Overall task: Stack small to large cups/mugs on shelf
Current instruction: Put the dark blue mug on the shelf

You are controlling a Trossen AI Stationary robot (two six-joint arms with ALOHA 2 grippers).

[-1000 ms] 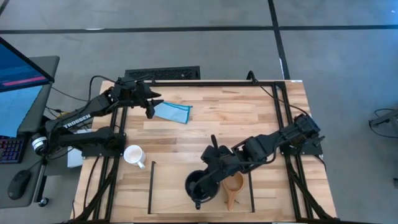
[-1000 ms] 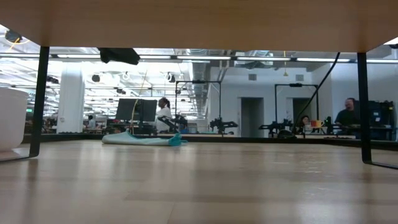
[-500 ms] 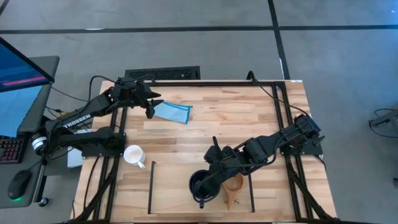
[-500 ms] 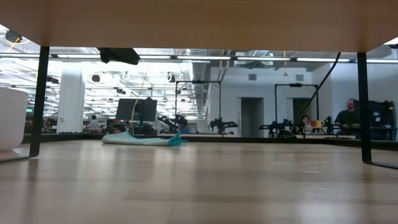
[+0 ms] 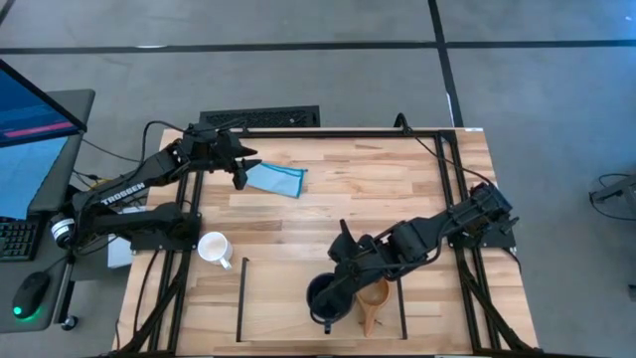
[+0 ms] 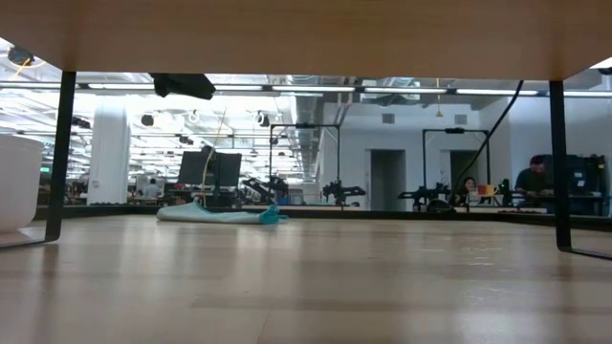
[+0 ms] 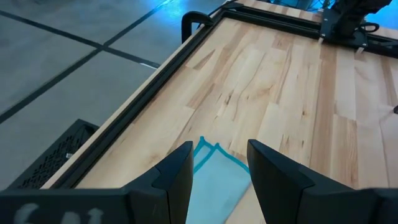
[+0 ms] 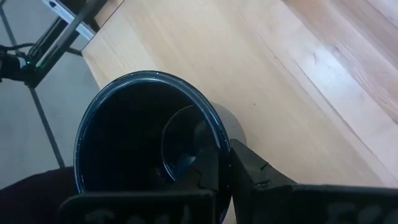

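**Dark mug in hand on the shelf, white mug left**

The right claw is clenched on the rim of the dark mug, on the shelf just beside the wooden cup. The white mug waits off the shelf, near its left end. The left claw hangs released over the blue cloth, well beyond the shelf.

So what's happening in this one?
The right gripper is clamped on the rim of the dark mug, holding it over the shelf right beside the small wooden cup, which already sits on the shelf. The white mug stands on the table outside the shelf's left end, untouched. The left gripper waits, open, at the far side over the edge of the light-blue cloth.
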